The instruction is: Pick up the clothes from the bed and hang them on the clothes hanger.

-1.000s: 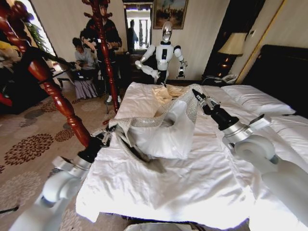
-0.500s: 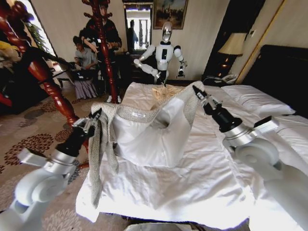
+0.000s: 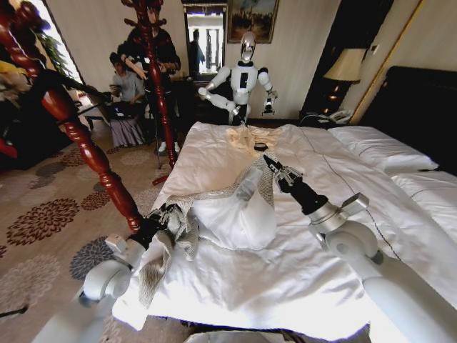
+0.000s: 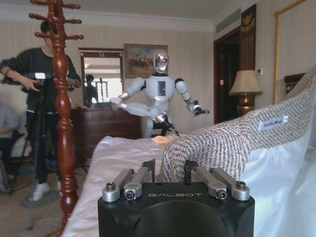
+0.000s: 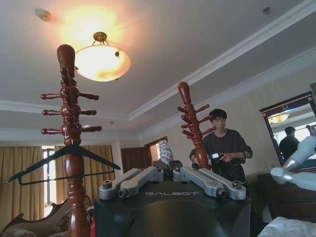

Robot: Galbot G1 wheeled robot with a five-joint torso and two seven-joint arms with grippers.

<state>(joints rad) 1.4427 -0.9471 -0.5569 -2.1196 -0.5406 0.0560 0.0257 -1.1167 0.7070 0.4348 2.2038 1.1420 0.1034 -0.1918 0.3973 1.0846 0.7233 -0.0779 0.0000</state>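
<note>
The clothes, a grey-beige tweed jacket (image 3: 214,191) with its white lining (image 3: 239,218) showing, hang stretched between my two grippers just above the bed (image 3: 285,286). At the bed's near left edge my left gripper (image 3: 170,213) is opening around one end. The left wrist view has that tweed (image 4: 212,148) bunched between the left gripper (image 4: 169,173) fingers. My right gripper (image 3: 272,166) is shut on the other end over the middle of the bed. A scrap of tweed (image 5: 165,153) sits in the right gripper (image 5: 168,170). The black clothes hanger (image 5: 91,154) hangs on a wooden coat stand (image 5: 71,148).
A red-brown coat stand (image 3: 78,139) rises at the left beside the bed, with a second stand (image 3: 153,68) farther back. A cream garment (image 3: 250,136) lies at the far end of the bed. Another robot (image 3: 244,78) and people stand behind. Pillows (image 3: 378,146) lie at right.
The jacket has come down from its raised, spread position to just above the bed. My left gripper dropped toward the bed's edge; my right gripper moved down and left.
</note>
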